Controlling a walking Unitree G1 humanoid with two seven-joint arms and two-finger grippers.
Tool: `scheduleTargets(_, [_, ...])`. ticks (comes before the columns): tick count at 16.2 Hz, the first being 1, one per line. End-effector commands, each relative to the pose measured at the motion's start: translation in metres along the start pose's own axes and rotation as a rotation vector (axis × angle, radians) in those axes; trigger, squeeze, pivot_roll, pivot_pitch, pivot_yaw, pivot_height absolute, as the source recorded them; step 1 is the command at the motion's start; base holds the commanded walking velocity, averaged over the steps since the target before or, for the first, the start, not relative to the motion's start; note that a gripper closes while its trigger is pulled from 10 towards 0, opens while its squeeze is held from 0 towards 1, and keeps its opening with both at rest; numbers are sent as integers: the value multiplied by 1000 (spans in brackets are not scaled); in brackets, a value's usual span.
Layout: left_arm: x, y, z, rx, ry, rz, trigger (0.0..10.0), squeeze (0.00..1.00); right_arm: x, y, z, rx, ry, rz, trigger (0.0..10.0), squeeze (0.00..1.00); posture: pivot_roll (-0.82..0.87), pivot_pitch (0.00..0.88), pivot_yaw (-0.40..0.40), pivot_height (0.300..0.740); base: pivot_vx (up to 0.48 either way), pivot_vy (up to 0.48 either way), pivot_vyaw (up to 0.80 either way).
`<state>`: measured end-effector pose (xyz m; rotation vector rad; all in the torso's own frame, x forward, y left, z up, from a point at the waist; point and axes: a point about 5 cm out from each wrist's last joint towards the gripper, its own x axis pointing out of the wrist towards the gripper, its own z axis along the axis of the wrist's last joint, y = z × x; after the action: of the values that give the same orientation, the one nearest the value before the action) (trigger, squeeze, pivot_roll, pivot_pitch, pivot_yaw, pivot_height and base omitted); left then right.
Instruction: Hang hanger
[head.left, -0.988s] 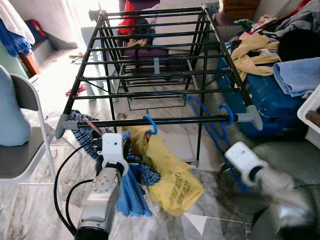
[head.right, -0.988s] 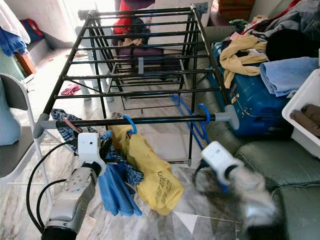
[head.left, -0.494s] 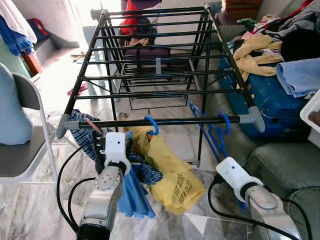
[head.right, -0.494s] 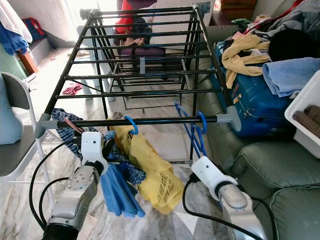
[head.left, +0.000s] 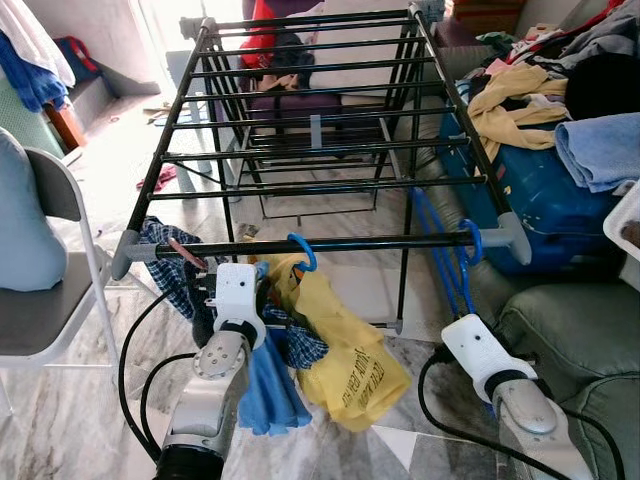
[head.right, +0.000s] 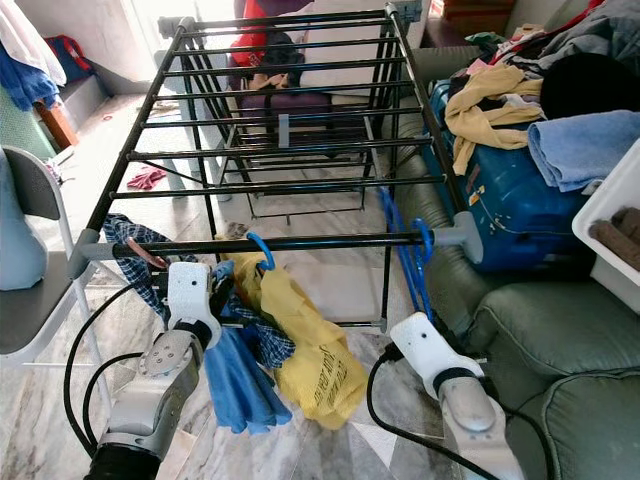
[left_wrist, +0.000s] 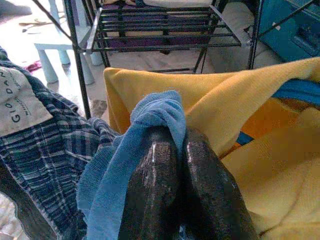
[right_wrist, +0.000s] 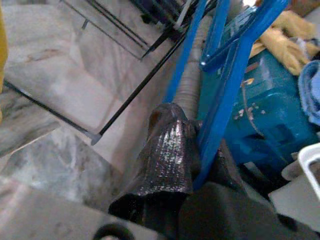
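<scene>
A black drying rack (head.left: 310, 150) stands before me. On its front rail (head.left: 380, 241) a blue hook (head.left: 300, 250) carries a yellow garment (head.left: 345, 345), and a plaid shirt (head.left: 165, 265) hangs at the left end. My left gripper (left_wrist: 172, 137) is shut on a blue cloth (left_wrist: 150, 115) beside the yellow garment, just below the rail. My right gripper (right_wrist: 200, 145) is shut on the shaft of a blue hanger (head.left: 450, 260). The hanger's hook (head.left: 470, 240) lies around the front rail near its right end.
A grey folding chair (head.left: 50, 260) stands at the left. At the right, a blue suitcase (head.left: 540, 200) piled with clothes (head.left: 520, 100) sits behind a green sofa (head.left: 580, 340). A white basket (head.left: 625, 225) is at the right edge. Marble floor (head.left: 60, 420) lies below the rack.
My right arm has carried the blue hanger to the right along the front rail, so its hook now sits close to the right end. The left gripper keeps its hold on the blue cloth.
</scene>
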<state>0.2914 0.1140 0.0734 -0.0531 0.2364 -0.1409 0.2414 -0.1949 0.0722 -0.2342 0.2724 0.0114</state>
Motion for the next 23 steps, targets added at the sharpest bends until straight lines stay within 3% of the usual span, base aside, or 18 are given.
scheduleTargets(1, [0,1,2,11,-1,2,10000,0,2,-5,16,-3,-79,-26,10000,0,-168,0,66,740,0,0,0])
scheduleTargets(4, [1,-1,2,10,-2,-2,10000,0,7,-9,18,-7,-97,-34,10000,0,-171,0,63,740,0,0,0])
scheduleTargets(23, [4,-3,2,6,3,5,10000,0,11,-5,17,12,-105,-18,10000,0,-175,0,62,740,-283,0,0])
